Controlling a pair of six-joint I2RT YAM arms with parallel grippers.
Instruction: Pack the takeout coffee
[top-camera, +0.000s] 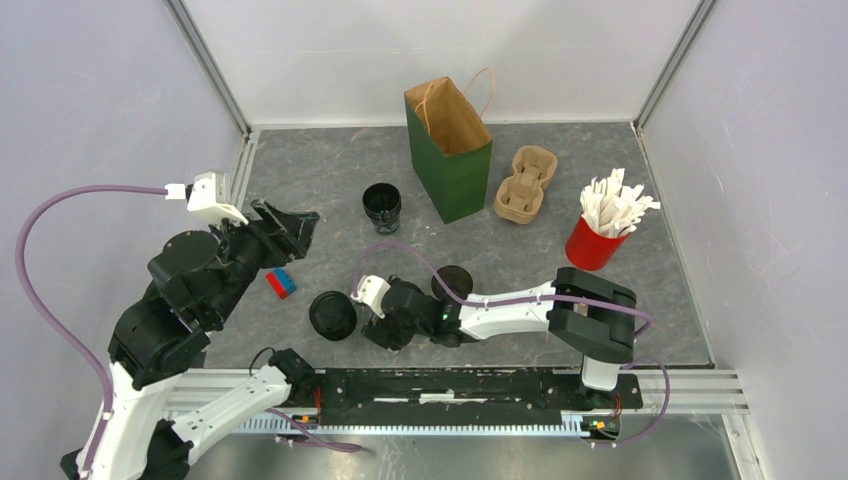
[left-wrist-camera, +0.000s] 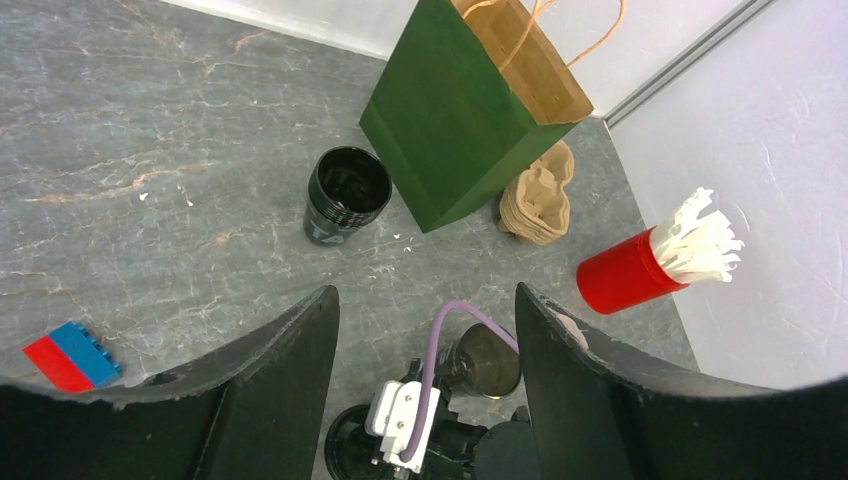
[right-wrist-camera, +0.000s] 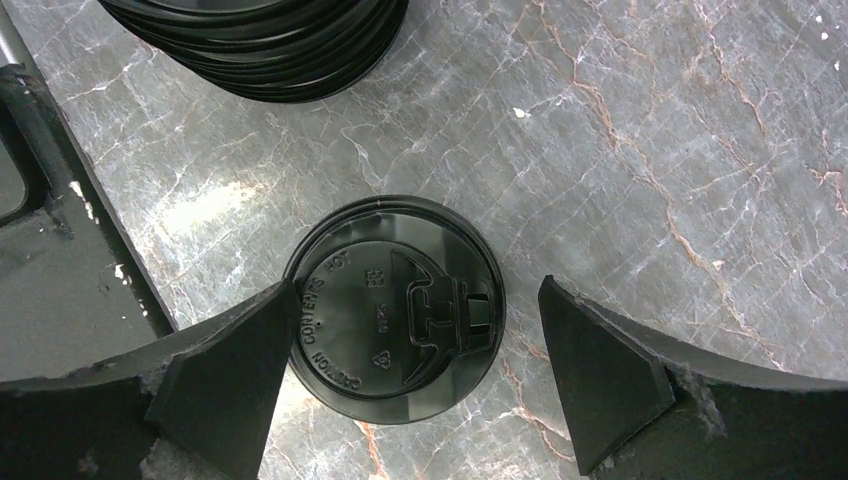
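Note:
A stack of open black cups (top-camera: 381, 205) stands left of the green paper bag (top-camera: 450, 150); both also show in the left wrist view, the cups (left-wrist-camera: 347, 190) and the bag (left-wrist-camera: 460, 110). A lidless black cup (top-camera: 455, 283), brownish inside, stands mid-table behind the right arm. A stack of black lids (top-camera: 332, 315) lies near the front. My right gripper (top-camera: 385, 328) points down, open, its fingers either side of a single black lid (right-wrist-camera: 395, 308) flat on the table, the left finger (right-wrist-camera: 230, 370) over its edge. My left gripper (top-camera: 288, 228) is open, empty and raised.
A tan pulp cup carrier (top-camera: 525, 183) lies right of the bag. A red cup of white packets (top-camera: 597, 240) stands at the right. A red and blue brick (top-camera: 281, 283) lies under the left arm. The lid stack (right-wrist-camera: 260, 40) sits just beyond the single lid.

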